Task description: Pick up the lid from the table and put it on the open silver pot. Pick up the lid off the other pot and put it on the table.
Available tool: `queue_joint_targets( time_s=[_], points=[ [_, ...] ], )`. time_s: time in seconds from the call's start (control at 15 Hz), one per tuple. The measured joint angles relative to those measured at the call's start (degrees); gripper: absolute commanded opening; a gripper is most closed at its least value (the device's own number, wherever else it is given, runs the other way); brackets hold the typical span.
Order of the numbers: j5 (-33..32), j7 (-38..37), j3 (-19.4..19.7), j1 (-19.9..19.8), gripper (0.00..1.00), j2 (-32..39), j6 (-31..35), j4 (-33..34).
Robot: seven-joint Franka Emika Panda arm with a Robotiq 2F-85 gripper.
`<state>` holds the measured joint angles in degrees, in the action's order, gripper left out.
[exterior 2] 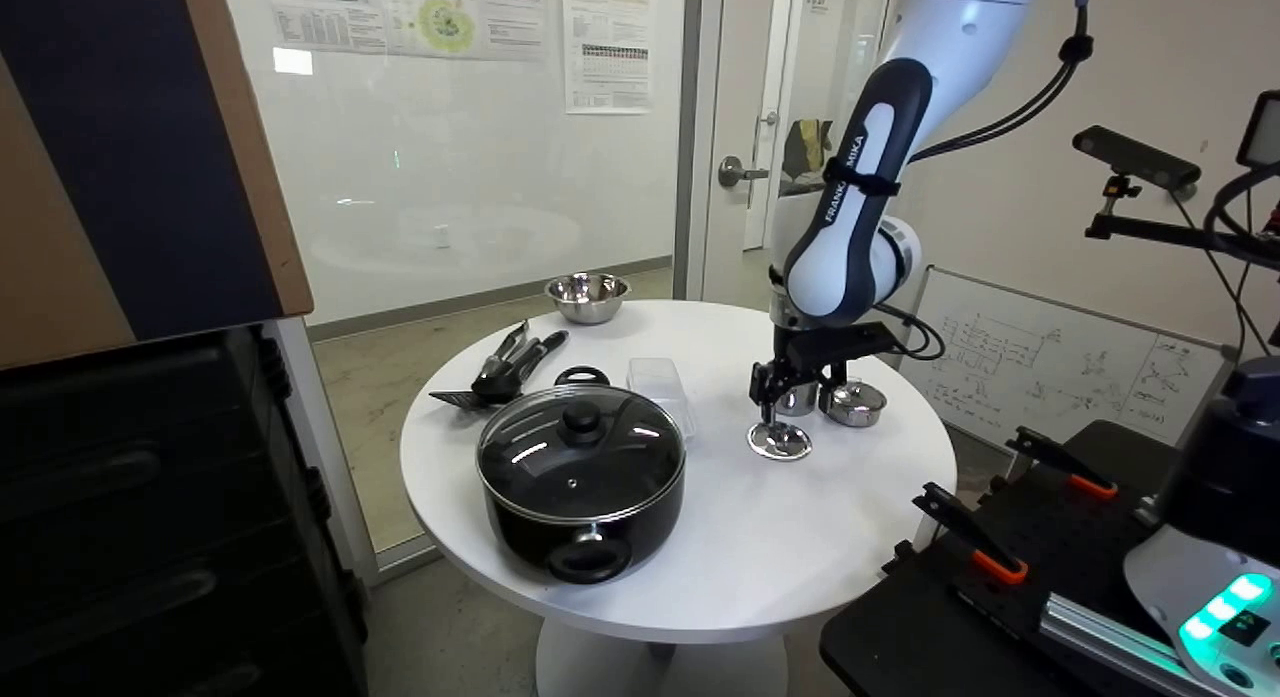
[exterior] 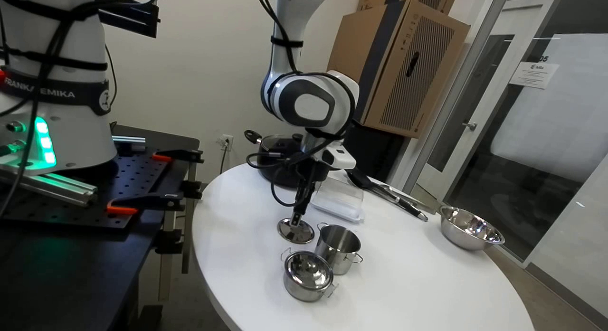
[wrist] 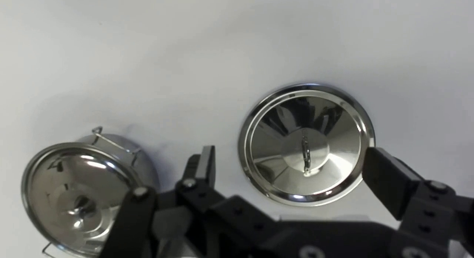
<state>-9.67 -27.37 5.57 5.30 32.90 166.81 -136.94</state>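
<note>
The black two-finger gripper (wrist: pixel 290 154) stands spread and unloaded, apparently to straddle the round, shiny steel lid (wrist: pixel 289 147) lying flat on the round white-topped table (exterior: pixel 418 283). The lid's narrow steel handle (wrist: pixel 306 154) points upward, its long axis crossing the closing direction (a suitable orientation for pinching its thin sides). Just beside stands the narrow, open silver pot (exterior: pixel 341 260), conveniently placed for covering; then the squat, covered steel pot (exterior: pixel 303 290).

Higher than the claw (wrist: pixel 290 158), the brand FRANKA EMIKA (exterior: pixel 58 92), partly covered, is being displayed on the arm (exterior 2: pixel 850 239) and on the black base band (exterior: pixel 78 97).
</note>
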Motion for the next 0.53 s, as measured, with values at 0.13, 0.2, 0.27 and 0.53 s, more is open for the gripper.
queue_joint_targets(
  time_s=[0.13,0.2,0.27,0.53],
  points=[
    [2.0,2.0,0.0,0.4,1.0,1.3,0.2,0.9],
    [2.8,2.8,0.0,0.6,1.0,1.9,0.2,1.4],
    [3.6,3.5,0.0,0.6,1.0,2.5,0.2,1.9],
    [5.6,5.6,0.0,0.7,0.86,4.1,0.2,3.4]
  ],
)
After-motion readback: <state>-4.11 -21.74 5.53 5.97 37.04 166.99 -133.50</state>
